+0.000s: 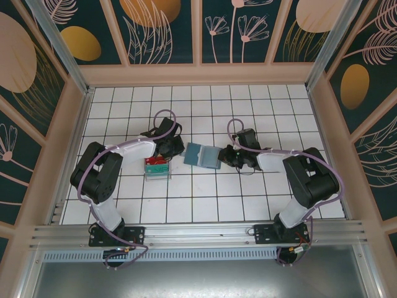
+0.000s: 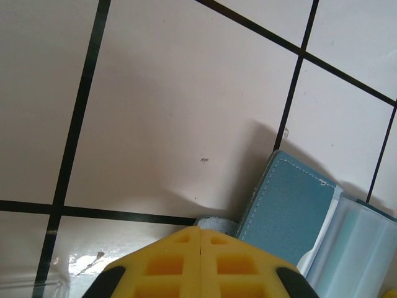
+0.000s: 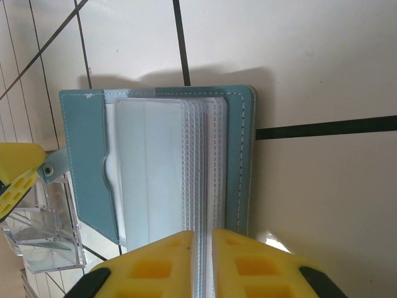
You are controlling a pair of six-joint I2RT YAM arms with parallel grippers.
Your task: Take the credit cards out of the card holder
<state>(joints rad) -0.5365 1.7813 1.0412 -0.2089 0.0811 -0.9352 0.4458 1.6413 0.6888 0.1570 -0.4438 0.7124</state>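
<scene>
Holder (image 3: 87, 155): open, flat on tabletop (image 3: 322, 74).
Right tool (image 3: 203, 236): part open around Holder's clear sleeves (image 3: 149, 167).
Left tool (image 2: 200, 231): pressed together at Holder's edge.

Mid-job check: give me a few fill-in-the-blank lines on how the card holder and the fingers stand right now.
The card holder lies ____, its clear pockets exposed.
The left fingers are fully ____.
Seen from above, the clear tray sits to the holder's ____.
Missing words: open; shut; left.
</scene>
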